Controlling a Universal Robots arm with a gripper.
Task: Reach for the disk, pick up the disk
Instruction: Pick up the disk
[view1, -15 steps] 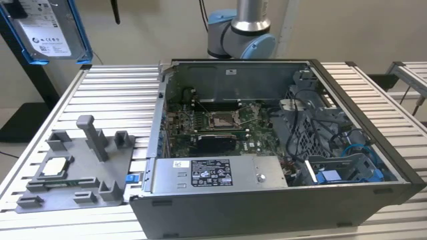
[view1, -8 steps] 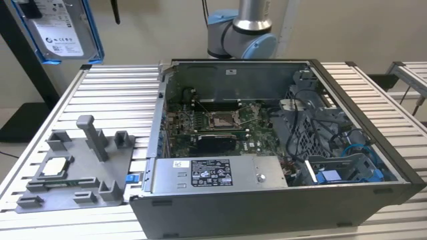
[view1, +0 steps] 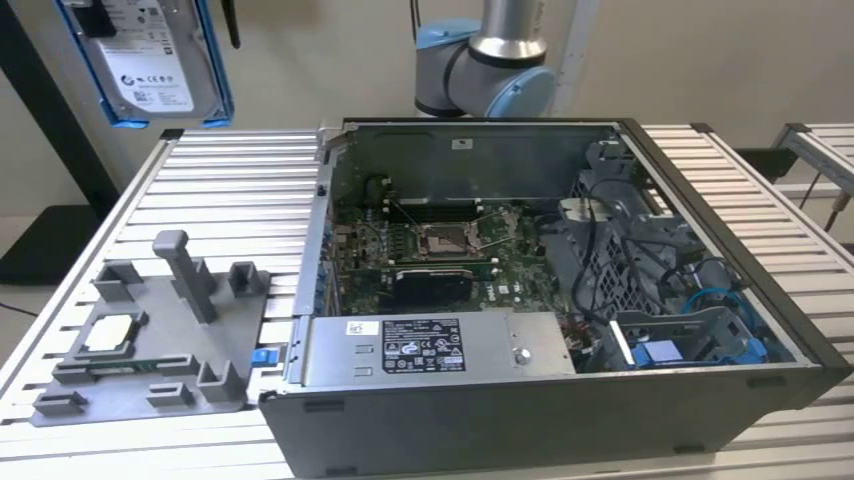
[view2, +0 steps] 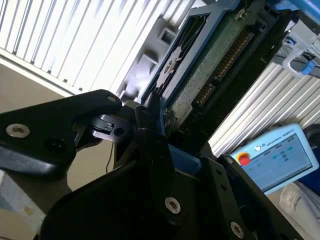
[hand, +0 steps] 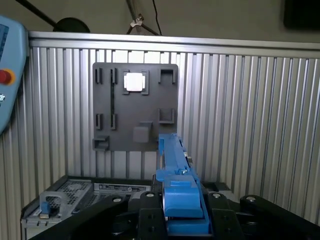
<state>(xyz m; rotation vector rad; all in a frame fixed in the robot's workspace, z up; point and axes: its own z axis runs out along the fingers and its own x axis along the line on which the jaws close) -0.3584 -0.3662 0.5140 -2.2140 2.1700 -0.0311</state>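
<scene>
**Disk grasped and held clear of the bench**

At the exterior view's left, high above the ribbed aluminium bench (view1: 227, 190), the flat rectangular silver-grey metal disk (view1: 150, 62) with its white printed label and bright blue plastic bracket is seen hanging upright, well apart from every surface. Both the reach and the pick-up are judged to be done; nothing of the task appears to be left beyond keeping the hold.

Below the disk, the flat grey plastic fixture plate (view1: 147, 330) is seen lying on the bench, with a small square silver chip (view1: 110, 333) seated in one of its pockets. Further toward the exterior view's right, the open dark grey metal computer case (view1: 534, 420) is seen, with the grey and pale blue robot arm (view1: 487, 60) rising behind it.

In the second wrist view, the black end effector (view2: 159, 131) is shown clenched on the blue edge of the disk (view2: 210, 65), whose green circuit-board underside is turned to the camera. In the first wrist view, the blue bracket (hand: 172, 155) is seen edge-on, clamped between the fingers of the end effector (hand: 182, 212), with the fixture plate well beyond it.
</scene>
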